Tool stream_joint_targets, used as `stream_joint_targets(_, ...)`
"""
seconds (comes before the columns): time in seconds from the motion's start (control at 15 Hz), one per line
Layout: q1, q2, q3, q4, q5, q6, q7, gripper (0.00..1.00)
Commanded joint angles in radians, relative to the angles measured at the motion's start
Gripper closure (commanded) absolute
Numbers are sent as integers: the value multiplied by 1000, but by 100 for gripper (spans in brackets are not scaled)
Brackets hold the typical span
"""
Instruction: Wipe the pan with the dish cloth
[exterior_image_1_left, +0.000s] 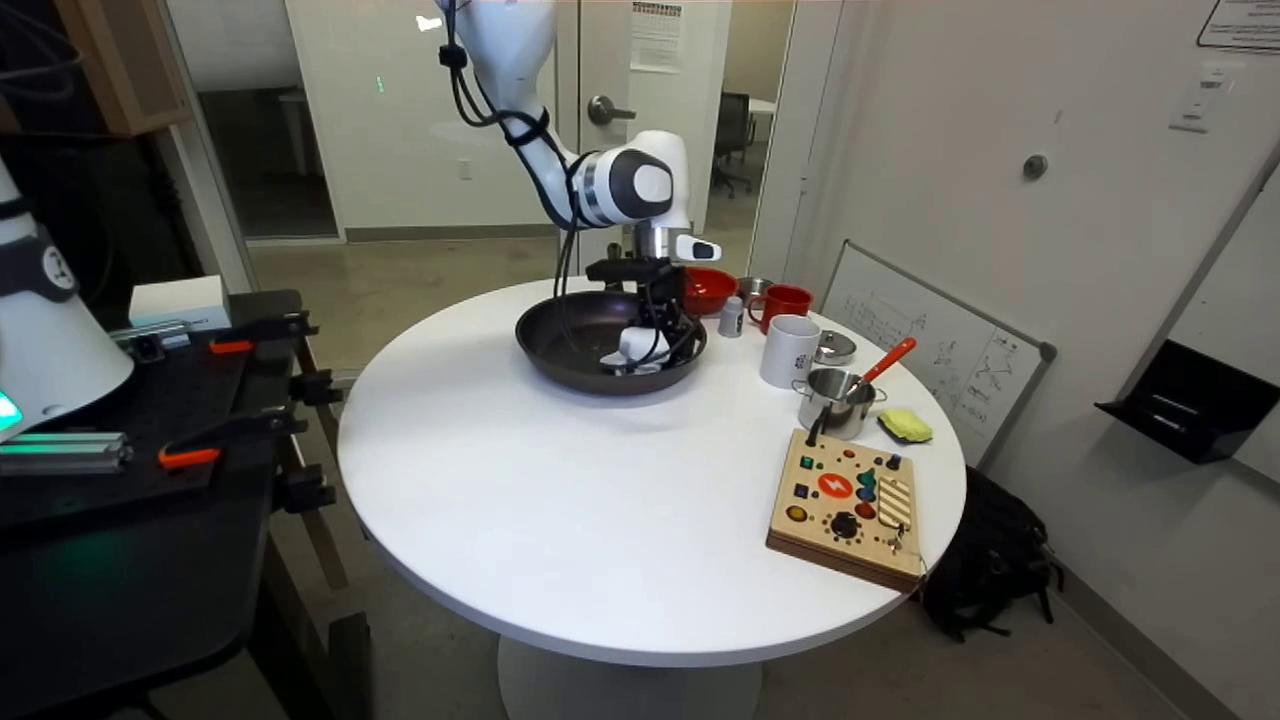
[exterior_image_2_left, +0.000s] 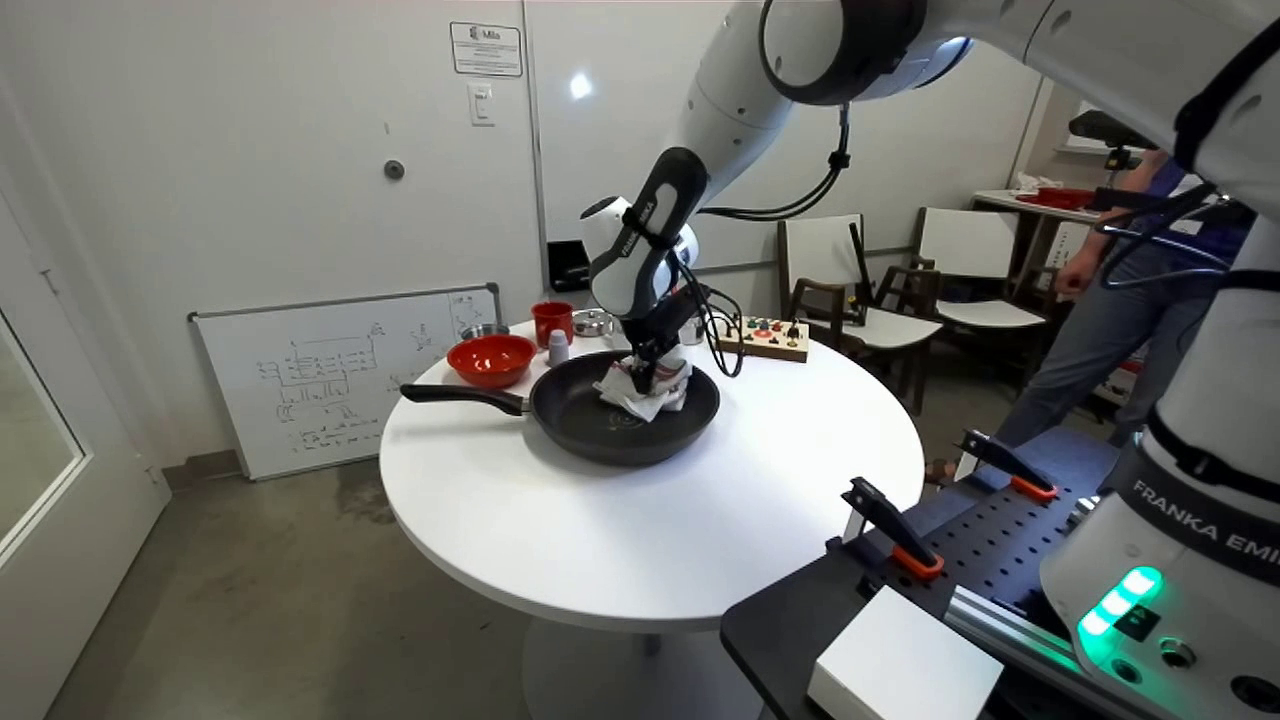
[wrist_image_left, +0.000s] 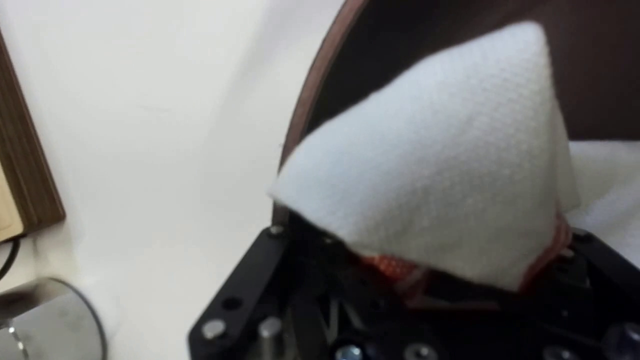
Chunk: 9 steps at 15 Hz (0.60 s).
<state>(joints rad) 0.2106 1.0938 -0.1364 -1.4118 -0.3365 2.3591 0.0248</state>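
1. While the fingers are drawn in narrow and hold the bunched dish cloth, fabric folds hide their tips in the wrist view.
2. Cloth location: inside the black frying pan. One flap overlaps the rim in the wrist view; contact there cannot be confirmed.
3. Pan location: upright on the round white surface, long handle near the red bowl.
4. Completed, by judgement: cloth gripped and brought into the pan. The wiping step appears to be in hand.
5. Remaining, by judgement: pass the cloth over the uncovered pan floor and sloped wall, then release it. Pan cleanliness cannot be determined.
6. Surroundings: small grey shaker, red mug and white mug near the pan; farther off, steel pot, yellow sponge and wooden button board.
7. Obstructions: the bowl and shaker sit close to the pan; a pan pushed sideways could strike them. Hanging black cables could snag on the rim.
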Motion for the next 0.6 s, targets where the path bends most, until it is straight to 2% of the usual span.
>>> stream_joint_targets(0.0,-78,-91,93,-139,22,-1,-151,100)
stream_joint_targets(0.53,-169,-178,184,-311,30,2,-331,100)
